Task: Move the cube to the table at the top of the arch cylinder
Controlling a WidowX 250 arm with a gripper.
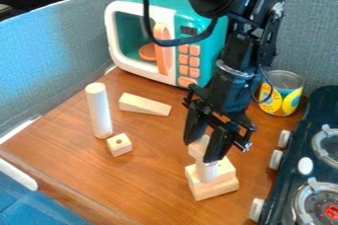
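The black arm (pixel 232 78) slants down from the top — gripper (pixel 200 151) pointing downward.

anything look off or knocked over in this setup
No, nothing plainly stands out, with no spill or damage visible. The tall rod and the can stand upright, and the wedge lies on the table. Whether the block at the tool sits square is hard to tell.

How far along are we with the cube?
Done: a short white cylinder stands on pale wood blocks. Under way: a pale wood block at the cylinder's top, by the black gripper; grip unclear. Left: if that's the cube, probably release and retreat; a small wood cube with a hole sits on the table.
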